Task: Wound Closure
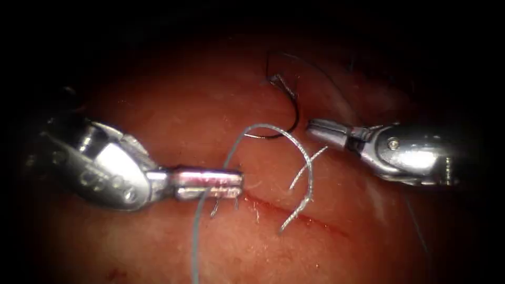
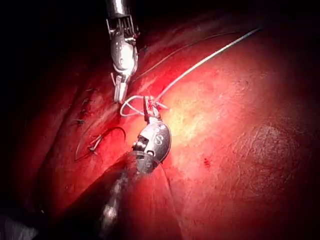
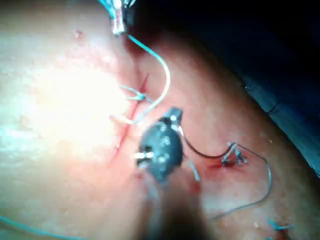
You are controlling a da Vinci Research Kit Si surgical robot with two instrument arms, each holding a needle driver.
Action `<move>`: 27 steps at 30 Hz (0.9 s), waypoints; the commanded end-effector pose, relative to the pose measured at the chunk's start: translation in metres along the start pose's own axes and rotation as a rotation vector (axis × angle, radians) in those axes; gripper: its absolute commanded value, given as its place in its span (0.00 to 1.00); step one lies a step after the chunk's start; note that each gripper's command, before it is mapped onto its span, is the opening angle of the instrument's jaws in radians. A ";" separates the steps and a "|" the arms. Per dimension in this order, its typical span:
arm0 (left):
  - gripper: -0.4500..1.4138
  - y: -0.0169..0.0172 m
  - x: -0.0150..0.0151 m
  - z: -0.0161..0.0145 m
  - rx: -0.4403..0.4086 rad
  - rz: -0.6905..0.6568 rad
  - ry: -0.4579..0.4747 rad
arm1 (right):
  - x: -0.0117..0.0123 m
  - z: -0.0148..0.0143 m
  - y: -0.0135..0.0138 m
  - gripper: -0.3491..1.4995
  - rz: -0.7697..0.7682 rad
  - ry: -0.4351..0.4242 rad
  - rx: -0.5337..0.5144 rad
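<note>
My left tool point(image 1: 231, 184) lies left of the cut point(image 1: 315, 221), jaws shut on the pale thread point(image 1: 305, 158). That thread arches up from the jaws and comes down into the cut's edge, with a short tail point(image 1: 307, 168) beside it. In the left wrist view the same jaws point(image 2: 147, 109) pinch the thread near a small loop. The dark curved needle point(image 1: 294, 113) rests on the tissue point(image 1: 173, 105) behind the cut, held by neither tool; I cannot tell whether it is in the tissue. My right tool point(image 1: 313, 126) sits just right of the needle, jaws shut on nothing.
An earlier stitch knot point(image 1: 276, 80) sits at the needle's far end, with dark thread point(image 1: 326, 79) curving away over the tissue. Short cut thread ends point(image 1: 215, 208) stand up under the left tool. Red fluid lines the cut.
</note>
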 end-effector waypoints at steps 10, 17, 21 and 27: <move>0.00 -0.0005 -0.0027 0.0012 0.005 0.011 -0.001 | 0.0009 0.0021 -0.0033 0.00 -0.026 0.057 0.106; 0.00 -0.0007 -0.0050 0.0018 0.012 0.024 -0.011 | 0.0013 0.0023 -0.0040 0.00 -0.039 0.091 0.163; 0.00 -0.0004 -0.0072 0.0021 0.019 0.035 -0.025 | 0.0018 0.0023 -0.0042 0.00 -0.037 0.111 0.163; 0.00 0.0011 -0.0098 0.0026 0.019 0.015 -0.038 | 0.0029 0.0024 -0.0038 0.00 -0.023 0.134 0.123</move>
